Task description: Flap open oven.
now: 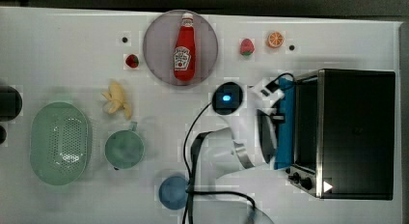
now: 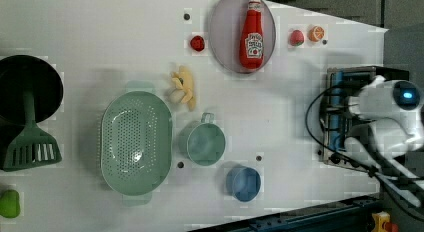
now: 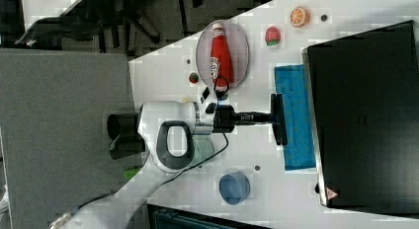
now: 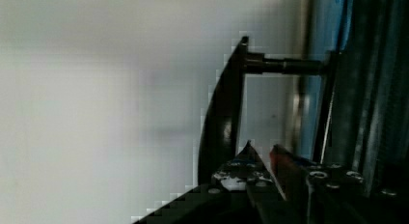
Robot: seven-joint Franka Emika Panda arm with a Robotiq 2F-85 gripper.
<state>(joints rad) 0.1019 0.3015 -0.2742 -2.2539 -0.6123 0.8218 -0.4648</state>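
Robot lab: white table [image 1: 72, 50], toy food, emergency-stop button [image 2: 382, 223], cabled arm.

The oven [image 1: 357, 132] has a matt black top, a brushed silver metal front frame and a blue-tinted glass door; its dark bar handle [image 4: 222, 113] looks like glossy plastic on a metal post. The table [image 1: 72, 55] is smooth, matt white. The ketchup bottle [image 1: 184, 48] is shiny red plastic with a paper label, lying on a grey plate [image 1: 156, 45]. The colander [image 1: 60, 143] is pale green matt plastic, perforated. The arm [image 3: 168, 133] has glossy white shells.
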